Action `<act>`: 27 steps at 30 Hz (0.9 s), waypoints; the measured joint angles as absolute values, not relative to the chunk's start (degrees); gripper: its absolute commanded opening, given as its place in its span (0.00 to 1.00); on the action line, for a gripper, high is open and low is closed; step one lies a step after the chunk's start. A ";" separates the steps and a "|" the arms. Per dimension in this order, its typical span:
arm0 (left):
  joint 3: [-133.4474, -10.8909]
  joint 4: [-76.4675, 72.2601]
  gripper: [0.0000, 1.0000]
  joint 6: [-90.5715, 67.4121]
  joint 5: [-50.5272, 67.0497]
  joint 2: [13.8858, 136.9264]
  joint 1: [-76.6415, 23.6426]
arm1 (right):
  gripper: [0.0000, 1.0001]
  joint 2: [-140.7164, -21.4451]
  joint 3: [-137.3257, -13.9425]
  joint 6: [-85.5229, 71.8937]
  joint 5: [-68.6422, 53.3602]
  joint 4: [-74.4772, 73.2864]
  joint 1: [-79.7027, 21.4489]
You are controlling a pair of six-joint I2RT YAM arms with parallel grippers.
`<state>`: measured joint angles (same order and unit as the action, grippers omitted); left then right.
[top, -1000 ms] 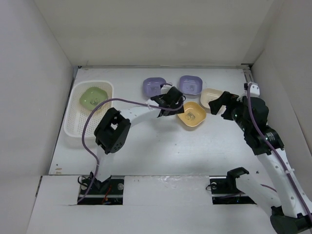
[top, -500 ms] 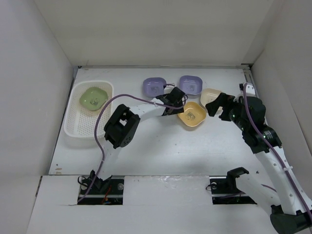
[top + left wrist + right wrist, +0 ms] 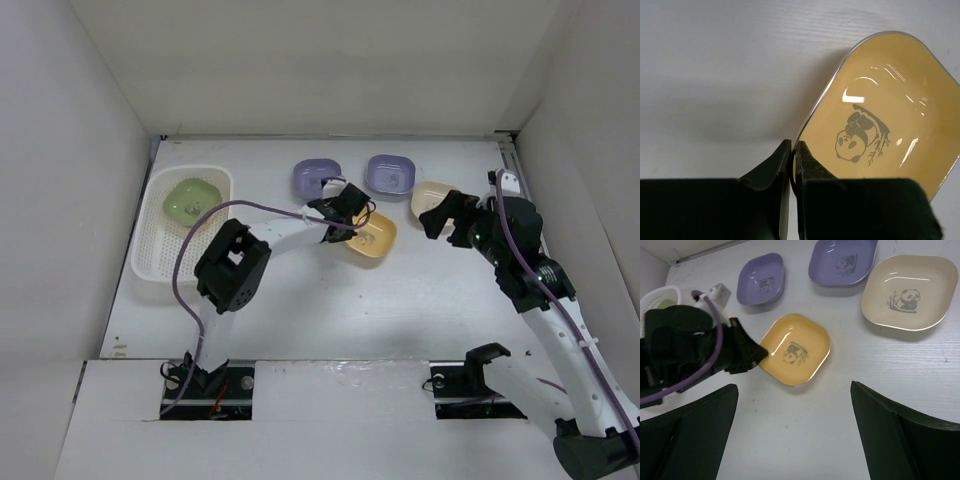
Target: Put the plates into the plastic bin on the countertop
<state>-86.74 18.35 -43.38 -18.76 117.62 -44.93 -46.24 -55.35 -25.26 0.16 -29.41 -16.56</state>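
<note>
My left gripper (image 3: pixel 793 145) is shut on the near-left rim of the orange-yellow plate (image 3: pixel 880 115), which is tilted with its shadow on the white countertop (image 3: pixel 330 300); this plate (image 3: pixel 370 236) lies mid-table. Two lavender plates (image 3: pixel 316 178) (image 3: pixel 390 173) and a cream plate (image 3: pixel 430 198) rest behind it. A green plate (image 3: pixel 192 200) lies in the plastic bin (image 3: pixel 150 262) at the far left. My right gripper (image 3: pixel 794 386) hangs open above the countertop, to the right of the orange-yellow plate (image 3: pixel 797 350), with nothing between its fingers.
White walls close in the countertop at the back and on both sides. The left arm's purple cable (image 3: pixel 190 250) loops over the bin's right edge. The left arm (image 3: pixel 685 350) fills the left of the right wrist view.
My left gripper has shut on the orange-yellow plate's rim and drawn the plate a little to the left. The right gripper has drifted slightly left, still open.
</note>
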 measured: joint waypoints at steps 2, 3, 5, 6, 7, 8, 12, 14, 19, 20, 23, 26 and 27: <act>-82.65 20.53 0.00 -42.68 -19.70 112.68 -44.75 | 1.00 -46.76 -55.33 -25.26 -0.38 -29.12 -16.47; -80.88 22.04 0.00 -41.89 -19.97 109.71 -44.47 | 1.00 -46.94 -55.33 -25.26 -0.60 -29.02 -16.47; -78.87 24.80 0.00 -40.47 -19.90 104.05 -43.35 | 1.00 -47.33 -55.33 -25.23 -1.21 -28.64 -16.47; -78.54 25.54 0.00 -39.53 -19.62 100.92 -42.00 | 1.00 -47.53 -55.33 -25.26 -1.63 -28.38 -16.47; -78.46 26.06 0.00 -38.76 -19.35 97.86 -40.16 | 1.00 -47.68 -55.33 -25.26 -2.00 -28.16 -16.47; -78.46 26.22 0.00 -38.26 -19.29 94.70 -37.67 | 1.00 -47.81 -55.31 -25.23 -2.44 -27.81 -16.47; -78.76 25.80 0.00 -37.28 -18.63 84.60 -22.11 | 1.00 -48.25 -54.68 -25.28 -4.10 -26.11 -16.47; -78.67 25.34 0.00 -37.65 -18.26 82.41 -12.80 | 1.00 -48.51 -54.26 -25.28 -4.73 -25.58 -16.47; -73.41 23.66 0.00 -40.93 -15.86 81.58 5.08 | 1.00 -48.80 -53.71 -25.28 -5.61 -24.91 -16.47; -72.20 23.90 0.00 -42.06 -15.20 81.78 7.11 | 1.00 -48.80 -53.54 -25.28 -5.85 -24.84 -16.47; -69.80 24.08 0.00 -45.71 -14.76 82.59 9.96 | 1.00 -48.82 -53.41 -25.28 -6.33 -24.84 -16.47; -69.38 23.79 0.00 -50.33 -15.00 83.50 9.96 | 1.00 -48.82 -53.41 -25.26 -6.57 -24.82 -16.47; -69.04 23.38 0.00 -51.86 -15.22 83.57 9.80 | 1.00 -48.82 -53.41 -25.26 -6.57 -24.82 -16.47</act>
